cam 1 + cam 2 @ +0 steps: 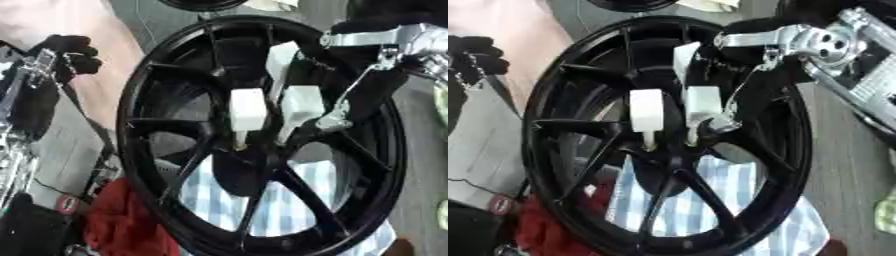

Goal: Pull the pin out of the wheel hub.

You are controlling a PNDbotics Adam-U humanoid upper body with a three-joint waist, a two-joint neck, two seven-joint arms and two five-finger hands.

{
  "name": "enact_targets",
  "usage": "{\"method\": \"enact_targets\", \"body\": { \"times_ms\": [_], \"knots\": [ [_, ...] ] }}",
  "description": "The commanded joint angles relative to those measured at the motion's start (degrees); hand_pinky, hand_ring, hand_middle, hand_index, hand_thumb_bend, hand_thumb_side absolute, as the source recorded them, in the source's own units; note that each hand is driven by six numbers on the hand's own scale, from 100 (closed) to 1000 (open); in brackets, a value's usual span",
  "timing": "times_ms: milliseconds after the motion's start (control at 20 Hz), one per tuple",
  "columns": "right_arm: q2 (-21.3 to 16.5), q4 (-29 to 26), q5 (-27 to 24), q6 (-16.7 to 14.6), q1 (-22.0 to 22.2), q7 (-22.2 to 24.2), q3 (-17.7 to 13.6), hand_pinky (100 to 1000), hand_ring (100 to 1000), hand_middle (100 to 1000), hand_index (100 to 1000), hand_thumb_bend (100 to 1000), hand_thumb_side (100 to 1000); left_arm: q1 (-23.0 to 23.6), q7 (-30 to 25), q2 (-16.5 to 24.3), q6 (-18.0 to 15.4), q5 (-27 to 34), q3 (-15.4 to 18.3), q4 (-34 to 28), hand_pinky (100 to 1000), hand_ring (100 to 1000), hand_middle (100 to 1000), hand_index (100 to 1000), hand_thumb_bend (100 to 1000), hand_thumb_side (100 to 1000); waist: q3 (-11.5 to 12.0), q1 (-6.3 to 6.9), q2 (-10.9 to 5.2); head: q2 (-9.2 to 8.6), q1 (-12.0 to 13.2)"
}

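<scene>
Grey work surface [846,165], black wheel [553,150] standing on it, blue-white checked cloth [710,200] beneath, red cloth [122,220] near left

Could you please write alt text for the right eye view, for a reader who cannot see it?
The robot's right hand, with black fingers, reaches into the centre of a black spoked wheel hub standing on a blue-checked cloth. The left hand shows at the upper left edge.
</scene>
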Motion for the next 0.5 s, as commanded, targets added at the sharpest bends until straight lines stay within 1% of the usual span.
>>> {"method": "enact_targets", "body": {
  "times_ms": [50, 400, 500],
  "knots": [
    [-1.43, -0.18, -1.1, 0.12, -0.77, -0.61, -0.98, 657, 610, 595, 661, 507, 127, -0.53, -0.4, 0.81, -0.17, -0.25, 0.12, -0.98, 754, 686, 643, 766, 100, 835, -0.02, 0.4, -0.83, -0.62, 0.21],
    [-1.52, -0.14, -1.6, 0.2, -0.66, -0.78, -0.92, 652, 595, 581, 643, 445, 100, -0.53, -0.92, 0.78, -0.24, -0.35, 0.11, -1.01, 755, 688, 646, 766, 100, 836, -0.02, 0.27, -0.79, -0.7, 0.32],
    [-1.5, -0.14, -1.7, 0.14, -0.66, -0.69, -0.93, 648, 590, 575, 632, 442, 100, -0.54, -0.99, 0.77, -0.24, -0.3, 0.13, -1.02, 755, 688, 647, 766, 100, 836, -0.03, 0.26, -0.79, -0.65, 0.38]
  ]
}}
